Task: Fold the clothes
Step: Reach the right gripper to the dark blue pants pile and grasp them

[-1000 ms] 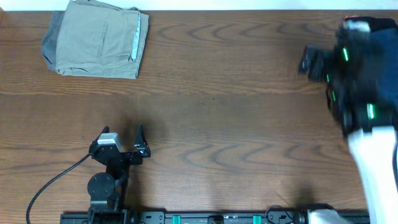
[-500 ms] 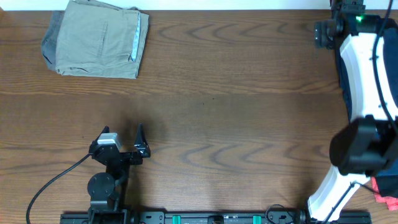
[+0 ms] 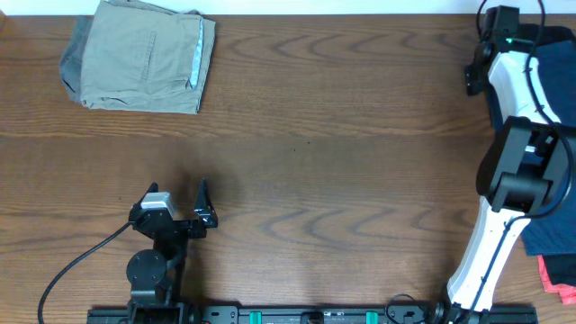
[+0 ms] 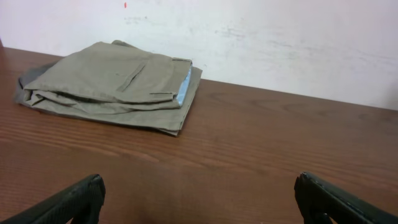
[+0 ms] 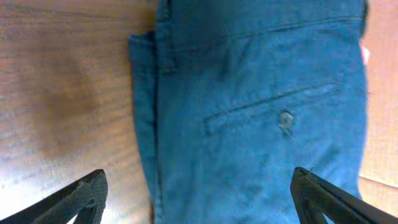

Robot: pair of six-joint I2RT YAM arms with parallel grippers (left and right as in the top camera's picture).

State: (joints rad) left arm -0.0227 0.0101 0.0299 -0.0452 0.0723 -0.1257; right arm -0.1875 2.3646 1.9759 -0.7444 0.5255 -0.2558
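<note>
Since the right arm (image 3: 504, 180) covers a lot of it from overhead, the shorts (image 5: 261, 137) are easiest to read from the right wrist view. Navy fabric fills most of the frame, the back pocket (image 5: 249, 109) slit runs almost straight across with a slight tilt, and a button (image 5: 285, 118) sits just under it. From overhead the navy strip follows the right edge of the table (image 3: 342, 135) from far end to near end, so the long axis lies along that edge. Which end has the waistband I can't tell.

Other stuff: folded tan shorts (image 3: 139, 56) sit at the table's far left corner, well apart from everything. A bit of red cloth (image 3: 560, 281) pokes out at the table's near right corner, just beside the navy fabric. The right arm itself lies across the shorts in the overhead view.

The right gripper (image 5: 199, 193) hangs over the shorts at the table's far right, fingers spread wide with nothing held — the pocket shows between the tips, and I can't tell if they touch the cloth. The left gripper (image 4: 199, 199) is near the table's front edge on the left side, also wide open and empty, facing the tan shorts.
</note>
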